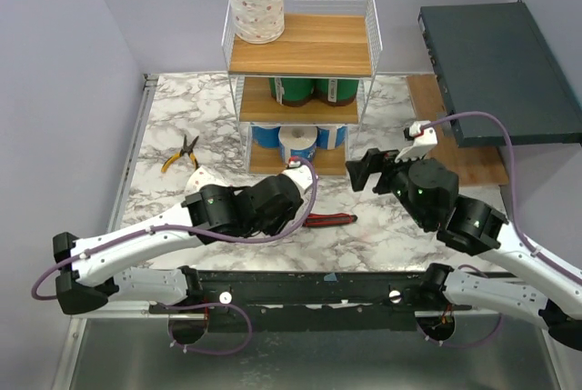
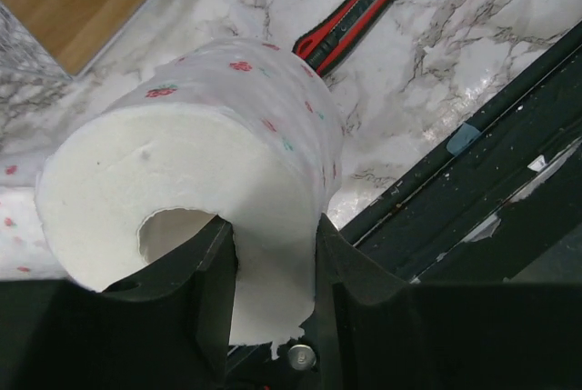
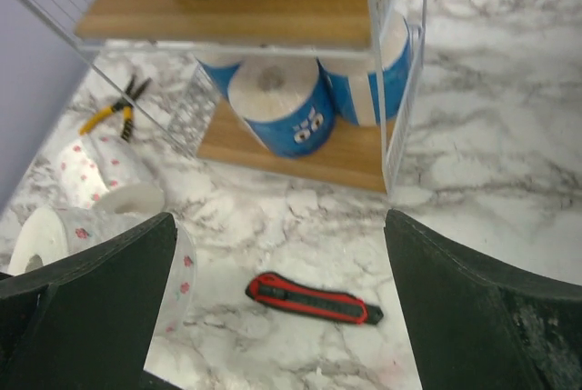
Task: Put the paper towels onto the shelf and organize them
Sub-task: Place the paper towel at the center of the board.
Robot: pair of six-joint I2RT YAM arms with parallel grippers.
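The left gripper [image 2: 271,235] pinches only the soft wall of a white, red-dotted paper towel roll [image 2: 182,154], near and left of the white wire shelf with wooden tiers [image 1: 318,49]; it could slip or tear when lifted; the right gripper [image 3: 277,226] hangs wide, empty

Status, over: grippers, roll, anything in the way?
Left gripper shut on dotted roll, one finger in its core. Right gripper open, empty. Utility knife on table in front of shelf, likely clear of path.
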